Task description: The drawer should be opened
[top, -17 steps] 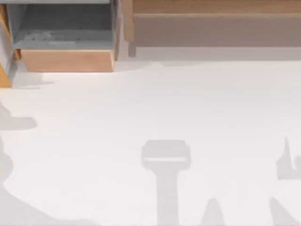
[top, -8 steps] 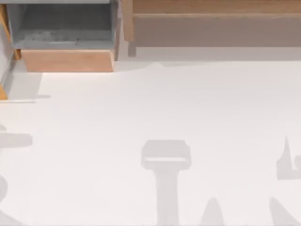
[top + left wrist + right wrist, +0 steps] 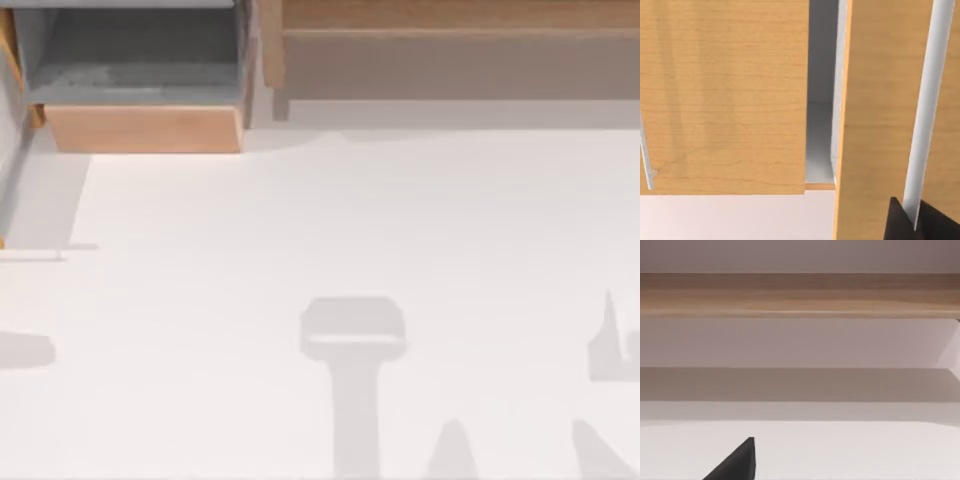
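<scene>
At the top view's far left, the drawer (image 3: 140, 75) stands pulled out over the white table (image 3: 350, 230) — its white side and orange edge just show, and beside it a grey-floored box lies open to the camera, its tan board (image 3: 143, 128) facing the near side. To its right, just beside it, a long brown slab (image 3: 450, 45) runs along the back edge to the right side. From our left wrist we see a front board (image 3: 725, 95) close up, a pale gap beside it, then a tall wooden panel (image 3: 880, 110) with a thin white strip (image 3: 927, 110) running down it. Our left gripper's dark fingertips (image 3: 900, 222) peek in at that picture's edge, near the strip; how far its jaws are apart we cannot tell. From our right wrist the slab (image 3: 800, 295) lies well ahead across bare table, and one dark fingertip (image 3: 737, 462) shows — again we cannot tell its jaws' state.
</scene>
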`<state>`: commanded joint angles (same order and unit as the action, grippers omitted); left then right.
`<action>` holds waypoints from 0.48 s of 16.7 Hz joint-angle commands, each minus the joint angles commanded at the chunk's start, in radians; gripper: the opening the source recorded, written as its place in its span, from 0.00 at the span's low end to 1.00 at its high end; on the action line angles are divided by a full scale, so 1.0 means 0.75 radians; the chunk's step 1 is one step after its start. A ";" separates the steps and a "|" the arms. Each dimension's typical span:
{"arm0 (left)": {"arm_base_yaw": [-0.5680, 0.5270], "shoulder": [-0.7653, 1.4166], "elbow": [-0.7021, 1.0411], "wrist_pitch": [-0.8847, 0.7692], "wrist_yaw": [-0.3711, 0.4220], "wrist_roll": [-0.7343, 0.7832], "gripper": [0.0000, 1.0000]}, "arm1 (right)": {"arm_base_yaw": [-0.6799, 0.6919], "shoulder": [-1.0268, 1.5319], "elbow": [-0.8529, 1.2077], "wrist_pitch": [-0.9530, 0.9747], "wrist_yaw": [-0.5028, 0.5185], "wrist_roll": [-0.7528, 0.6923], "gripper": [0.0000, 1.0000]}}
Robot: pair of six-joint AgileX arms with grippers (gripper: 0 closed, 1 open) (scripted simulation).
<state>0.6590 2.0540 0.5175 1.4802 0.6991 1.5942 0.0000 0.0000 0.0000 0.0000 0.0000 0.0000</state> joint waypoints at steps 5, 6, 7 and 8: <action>0.033 -0.023 -0.040 0.032 0.033 0.001 0.00 | 0.000 0.000 0.000 0.000 0.000 0.000 1.00; 0.033 -0.023 -0.040 0.032 0.033 0.001 0.08 | 0.000 0.000 0.000 0.000 0.000 0.000 1.00; 0.033 -0.023 -0.040 0.032 0.033 0.001 0.15 | 0.000 0.000 0.000 0.000 0.000 0.000 1.00; 0.033 -0.023 -0.040 0.032 0.033 0.001 0.23 | 0.000 0.000 0.000 0.000 0.000 0.000 1.00</action>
<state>0.6838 2.0364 0.4878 1.5042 0.7236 1.5953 0.0000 0.0000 0.0000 0.0000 0.0000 0.0000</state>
